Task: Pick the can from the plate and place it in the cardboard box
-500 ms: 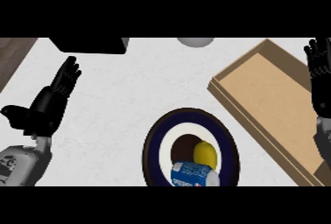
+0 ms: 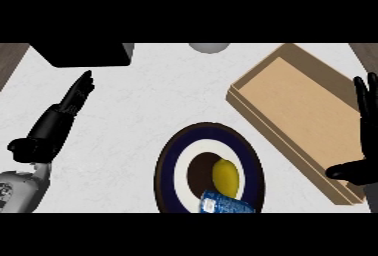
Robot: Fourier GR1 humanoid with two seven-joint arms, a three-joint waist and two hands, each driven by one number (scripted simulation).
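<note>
A blue can lies on its side at the near edge of a round plate with a dark blue rim and a white ring. A yellow lemon sits just behind the can, in the plate's dark centre. The open cardboard box stretches slantwise right of the plate. My right hand is at the right edge over the box's near end, open, fingers straight up and thumb out to the left. My left hand rests open at the left, fingers pointing up and right, away from the plate.
A black block lies at the back left of the white counter. A grey round object peeks in at the back edge. Brown strips show at the counter's far left and far right corners.
My right hand has come down along the right edge, its thumb now showing over the box's near end. The lemon and plate have held their places, but the can has turned and shifted right on the plate.
</note>
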